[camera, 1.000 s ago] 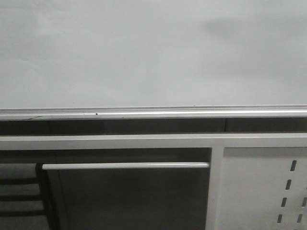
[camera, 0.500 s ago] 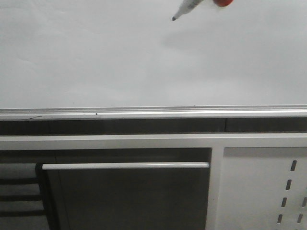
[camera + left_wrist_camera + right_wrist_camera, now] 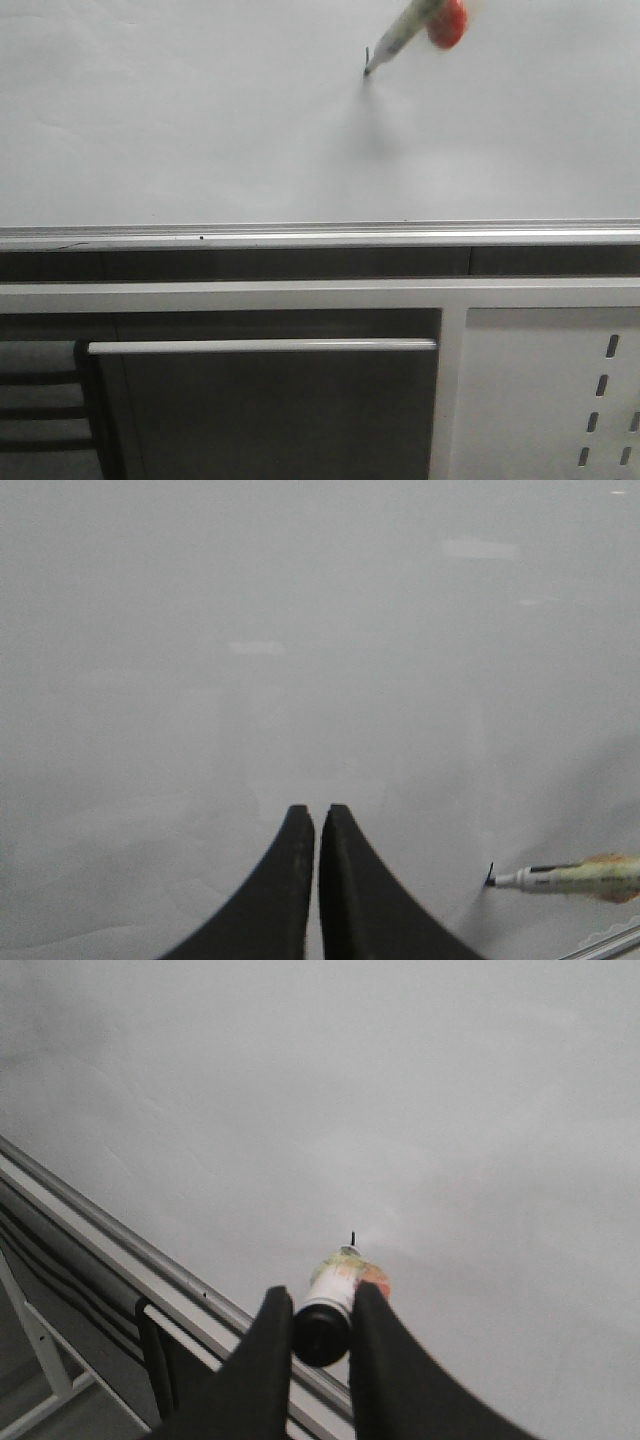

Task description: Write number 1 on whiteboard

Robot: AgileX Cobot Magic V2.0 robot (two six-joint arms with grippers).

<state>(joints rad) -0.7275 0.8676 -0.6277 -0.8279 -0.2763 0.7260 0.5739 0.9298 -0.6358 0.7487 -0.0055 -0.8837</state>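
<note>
Gripping the marker (image 3: pixel 331 1305) between them, the right fingers (image 3: pixel 320 1328) press its tip onto the whiteboard (image 3: pixel 200 120), starting the number 1 (image 3: pixel 367 58) just ahead. Next: drag steadily downward. Left fingers (image 3: pixel 308 825) sit pressed together, empty.

The whiteboard (image 3: pixel 200 130) is the working surface, pale grey-white and plain, with a silvery metal rail (image 3: pixel 300 236) along its lower edge. Well above that rail, a short dark stroke, the start of the number 1 (image 3: pixel 367 58), sits on the board, the marker pen (image 3: pixel 395 42) tip touching it.
</note>
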